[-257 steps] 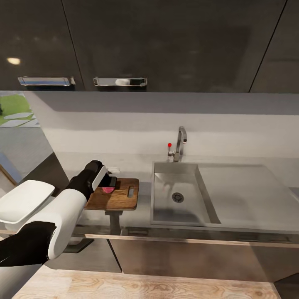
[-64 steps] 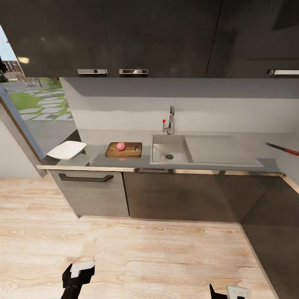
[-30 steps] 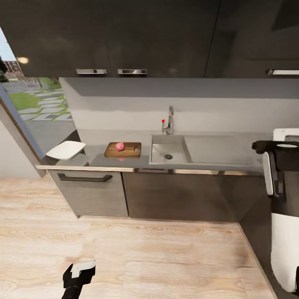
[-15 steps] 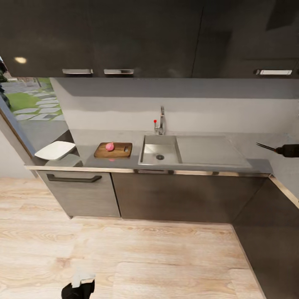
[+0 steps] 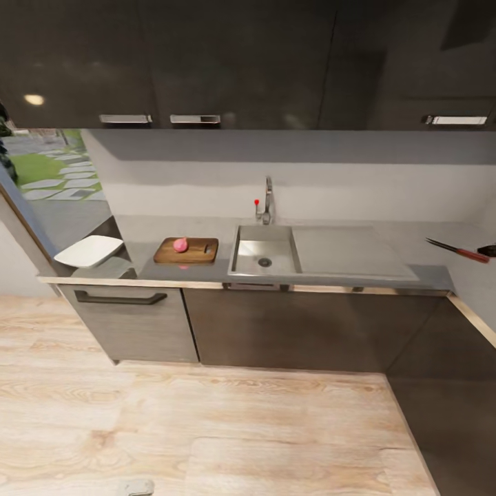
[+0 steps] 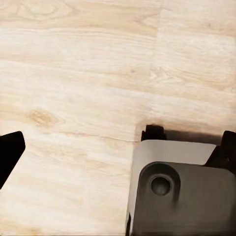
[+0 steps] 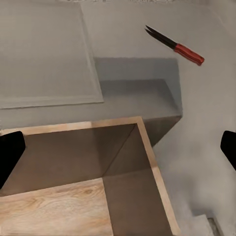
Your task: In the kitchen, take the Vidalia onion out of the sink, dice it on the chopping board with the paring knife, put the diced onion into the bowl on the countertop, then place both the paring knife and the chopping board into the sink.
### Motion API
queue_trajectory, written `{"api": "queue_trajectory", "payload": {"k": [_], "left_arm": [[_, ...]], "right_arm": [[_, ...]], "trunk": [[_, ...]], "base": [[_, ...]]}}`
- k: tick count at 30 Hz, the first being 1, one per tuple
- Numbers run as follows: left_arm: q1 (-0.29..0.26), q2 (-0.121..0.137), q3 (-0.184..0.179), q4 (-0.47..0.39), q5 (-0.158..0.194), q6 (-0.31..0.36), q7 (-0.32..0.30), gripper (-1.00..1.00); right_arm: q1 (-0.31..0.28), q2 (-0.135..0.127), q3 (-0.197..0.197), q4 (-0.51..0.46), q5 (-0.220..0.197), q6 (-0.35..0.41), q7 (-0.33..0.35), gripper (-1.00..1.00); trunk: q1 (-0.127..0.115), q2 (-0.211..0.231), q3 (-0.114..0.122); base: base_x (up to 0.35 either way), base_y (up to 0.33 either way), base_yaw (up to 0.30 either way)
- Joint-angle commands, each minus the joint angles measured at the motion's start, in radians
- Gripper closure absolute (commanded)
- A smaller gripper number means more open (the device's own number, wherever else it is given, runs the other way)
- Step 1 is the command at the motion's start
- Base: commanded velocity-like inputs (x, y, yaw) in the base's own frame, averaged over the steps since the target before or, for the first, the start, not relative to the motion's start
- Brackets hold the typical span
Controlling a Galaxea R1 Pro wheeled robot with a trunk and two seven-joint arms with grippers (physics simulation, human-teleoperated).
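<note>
Withdrawn right end effector [image 7: 118, 145] hovers spread near paring knife [image 7: 175, 45].

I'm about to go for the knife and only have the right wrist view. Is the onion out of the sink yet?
Observer: Yes, the onion sits on the chopping board, which lies on the countertop just left of the sink.
Operator: Good. Where's the bowl for the dicing?
Observer: The bowl stands at the countertop's far left end, left of the board and apart from it.
</note>
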Motion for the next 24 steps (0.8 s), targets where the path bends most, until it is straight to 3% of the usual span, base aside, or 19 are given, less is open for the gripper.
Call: {"api": "queue_trajectory", "payload": {"k": [1,4,8,24], "left_arm": [[-0.001,0.0,-0.008,0.003,0.01,0.013,0.0,-1.0],[-0.001,0.0,-0.008,0.002,0.009,0.074,-0.001,-1.0],[0.0,0.0,-0.008,0.002,0.009,0.099,0.0,-1.0],[0.0,-0.002,-0.009,0.002,0.008,0.108,0.004,-1.0]], "right_arm": [[-0.001,-0.006,-0.001,0.0,0.01,0.003,0.02,-1.0],[-0.001,-0.023,0.001,0.002,0.012,0.003,0.047,-1.0],[-0.001,-0.029,0.001,0.028,0.012,0.003,0.056,-1.0],[0.0,-0.03,0.003,0.096,0.013,0.003,0.056,-1.0]], "trunk": [[0.001,-0.002,-0.002],[0.001,-0.002,-0.002],[0.001,-0.002,-0.002],[0.001,-0.002,-0.002]], "base": [[0.218,-0.001,0.0],[0.271,0.0,0.0],[0.304,0.0,0.0],[0.316,-0.054,0.0]]}}
